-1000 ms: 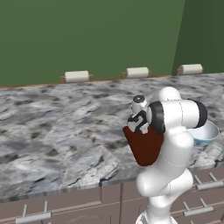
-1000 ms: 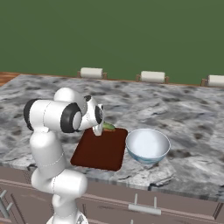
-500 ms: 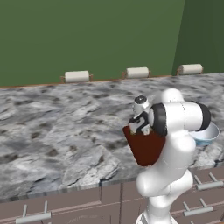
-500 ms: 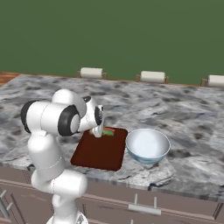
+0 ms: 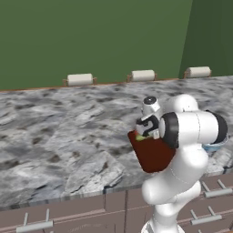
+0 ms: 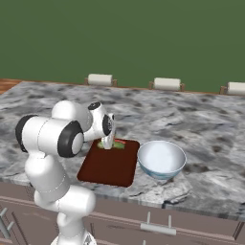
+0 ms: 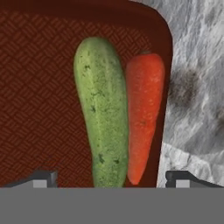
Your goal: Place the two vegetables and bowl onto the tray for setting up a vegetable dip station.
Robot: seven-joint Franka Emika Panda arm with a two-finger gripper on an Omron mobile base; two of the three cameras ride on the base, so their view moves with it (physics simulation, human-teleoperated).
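Gripper [image 7: 112,177] jaws apart over cucumber [image 7: 101,113] & carrot [image 7: 143,113], touching on tray [image 7: 39,96] (bowl [image 6: 161,159] just beside).

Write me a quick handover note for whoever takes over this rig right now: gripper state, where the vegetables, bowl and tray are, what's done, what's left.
Gripper: open, holding nothing, directly above the two vegetables.
Cucumber and carrot: lying side by side on the tray, near its far edge, carrot closest to the rim.
Bowl: on the counter just beside the tray, not on it.
Done: both vegetables on the tray.
Left: move the bowl onto the tray's free near half.
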